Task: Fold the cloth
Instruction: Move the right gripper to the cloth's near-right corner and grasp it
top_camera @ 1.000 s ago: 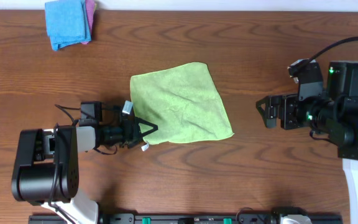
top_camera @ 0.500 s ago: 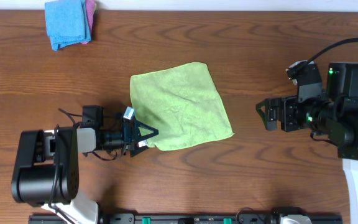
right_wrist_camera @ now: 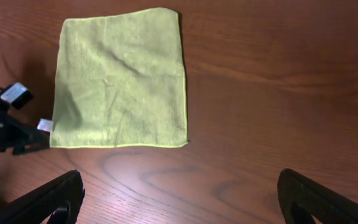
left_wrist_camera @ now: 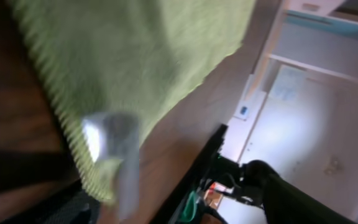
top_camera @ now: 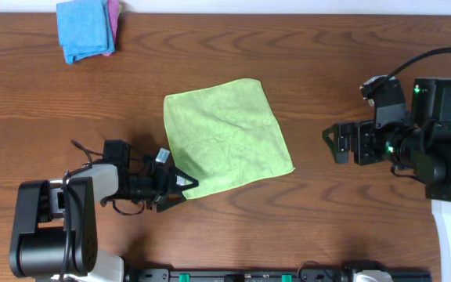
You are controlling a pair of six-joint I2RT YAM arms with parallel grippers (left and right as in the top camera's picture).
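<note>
Lime-green cloth [top_camera: 225, 137] corner sits right at left gripper [top_camera: 185, 186] tips; wrist cam blurry, can't tell if pinched. Rest spreads flat ahead on wood table [top_camera: 351, 63]. Over at right gripper [top_camera: 332, 143], jaws wide apart, cloth well ahead. Far back: blue cloth [top_camera: 83, 30].

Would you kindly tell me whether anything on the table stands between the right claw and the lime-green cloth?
Nothing visible does: only bare wooden table lies between the right claw and the lime-green cloth. The folded blue cloth sits at the far-left corner, well off that path.
</note>
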